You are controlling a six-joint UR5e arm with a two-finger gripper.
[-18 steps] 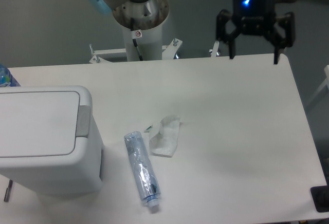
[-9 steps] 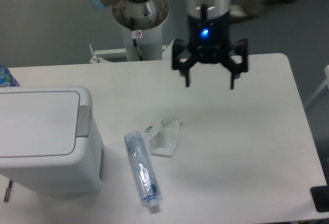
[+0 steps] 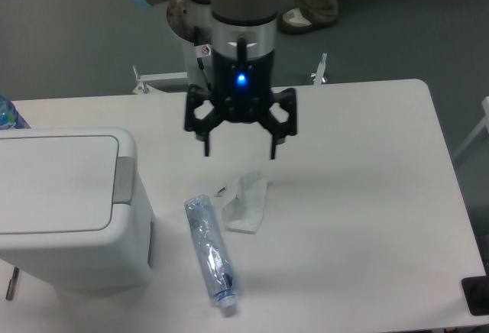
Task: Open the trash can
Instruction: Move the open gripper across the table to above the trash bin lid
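The gripper is being carried leftward across the table, jaws spread wide, nothing held. The bin is sitting closed at the left edge; approach is being made, and the grey tab is likely to be pressed next.

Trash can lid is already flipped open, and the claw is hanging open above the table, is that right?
Not quite. The trash can has its lid shut flat, as the fixed camera shows. The claw does hang open above the table.
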